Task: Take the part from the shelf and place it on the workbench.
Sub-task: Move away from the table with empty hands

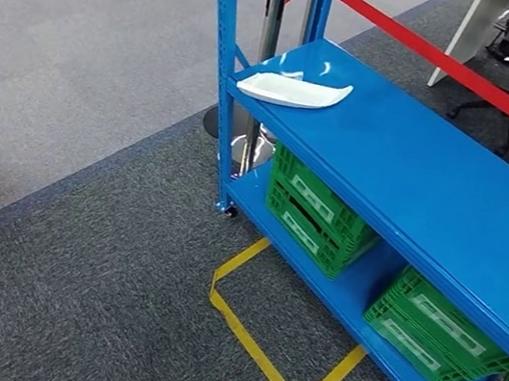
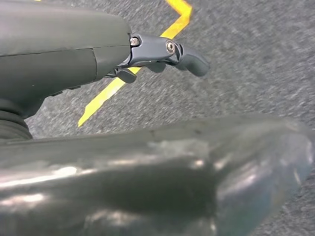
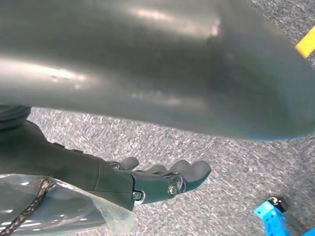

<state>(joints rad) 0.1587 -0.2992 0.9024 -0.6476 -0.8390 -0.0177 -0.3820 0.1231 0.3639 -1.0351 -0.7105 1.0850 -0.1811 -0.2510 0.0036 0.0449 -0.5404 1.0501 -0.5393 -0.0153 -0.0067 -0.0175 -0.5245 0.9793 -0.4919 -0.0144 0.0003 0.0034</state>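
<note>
Both hands (image 2: 163,54) (image 3: 163,179) — seemingly empty, fingers extended

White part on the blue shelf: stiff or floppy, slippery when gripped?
The white part looks like a thin moulded shell, so probably light and fairly stiff. Its glossy surface may be slippery. It lies flat and shallow on the shelf, so unlikely to roll.

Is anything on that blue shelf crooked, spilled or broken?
Nothing looks broken or spilled. The white part lies flat near the corner of the blue shelf's top level, one pointed end reaching almost to the front edge. The green crates below sit turned at different angles, a little untidy but not tipped.
</note>
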